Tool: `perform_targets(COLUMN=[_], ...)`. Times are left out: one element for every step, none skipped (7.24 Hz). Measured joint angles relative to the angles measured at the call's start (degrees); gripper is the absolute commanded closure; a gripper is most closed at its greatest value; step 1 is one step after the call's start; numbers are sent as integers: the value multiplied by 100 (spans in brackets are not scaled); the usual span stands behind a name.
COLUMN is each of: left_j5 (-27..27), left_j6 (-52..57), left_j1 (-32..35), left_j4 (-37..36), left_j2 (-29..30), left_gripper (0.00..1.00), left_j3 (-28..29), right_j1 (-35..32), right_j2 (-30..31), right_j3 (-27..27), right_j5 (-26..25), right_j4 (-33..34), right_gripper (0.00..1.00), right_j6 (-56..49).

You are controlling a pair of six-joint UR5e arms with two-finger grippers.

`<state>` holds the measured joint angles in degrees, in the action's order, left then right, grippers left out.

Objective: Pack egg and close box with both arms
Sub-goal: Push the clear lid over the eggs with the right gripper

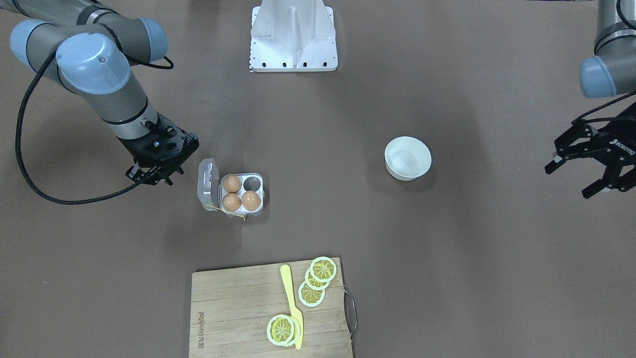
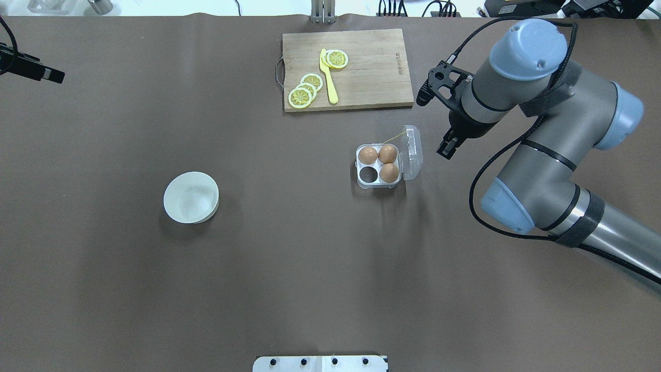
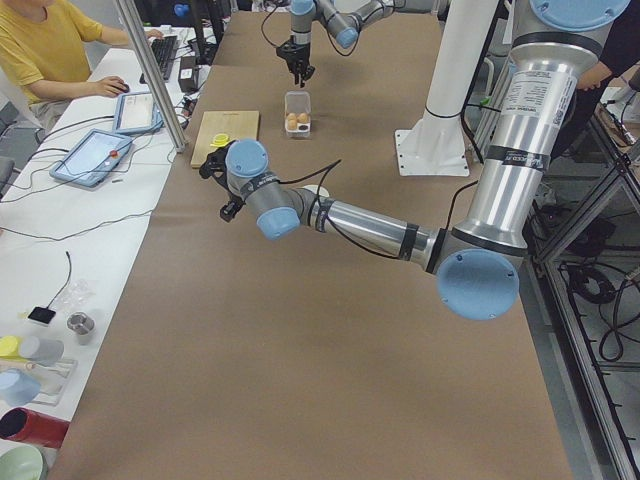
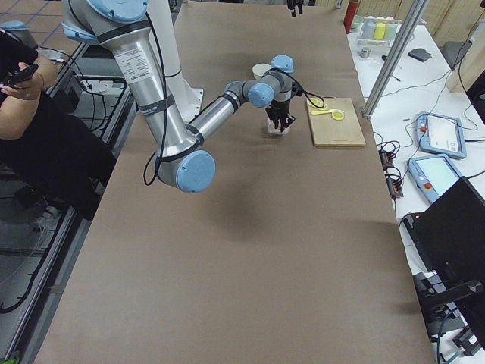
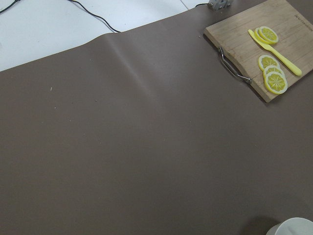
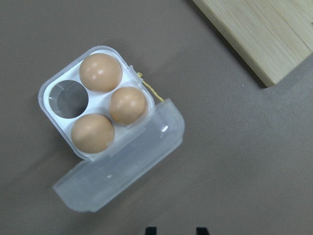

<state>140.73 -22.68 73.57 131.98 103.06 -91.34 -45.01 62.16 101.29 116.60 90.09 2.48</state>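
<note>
The clear box [image 1: 242, 195] stands on the brown table with its hinged lid [image 1: 208, 185] open and tilted up beside it. Three alike brown eggs sit in three cells [image 1: 231, 184] [image 1: 231, 202] [image 1: 251, 200]; the fourth cell [image 1: 252, 184] is empty. I cannot tell which is the task's egg. A thin yellow string [image 2: 393, 137] trails from the box. My right gripper [image 1: 151, 176] hovers just beyond the lid's outer edge, partly closed and empty; its fingertips [image 6: 151, 229] show apart in the right wrist view. My left gripper [image 1: 569, 181] is open and empty, far off at the table's side.
An empty white bowl [image 1: 407, 158] stands between the box and the left gripper. A wooden cutting board [image 1: 233, 318] with lemon slices [image 1: 318, 281] and a yellow knife [image 1: 292, 303] lies on the operators' side of the box. The white robot base [image 1: 293, 37] is opposite.
</note>
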Motion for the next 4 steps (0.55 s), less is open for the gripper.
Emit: perform_targets(left_j5=[4,6,9,12], left_j6=[0,0,0,0], left_j1=[0,-1,-1,-1], left_j4=[2,5,11,17], left_j2=[-23,-39,-54,-72], left_gripper=[11,11,11,11], left_j3=[-3,-5,-9,-12], right_j1=[78,145,202,239], right_j2=[-92,-188,-316,-436], right_j3=[-74,-160,-253,-310], right_j5=[-19,-36,-50,-53], right_j4=[0,-1,-1,-1], right_gripper=[61,61,61,60], right_j6=[6,14,28,51])
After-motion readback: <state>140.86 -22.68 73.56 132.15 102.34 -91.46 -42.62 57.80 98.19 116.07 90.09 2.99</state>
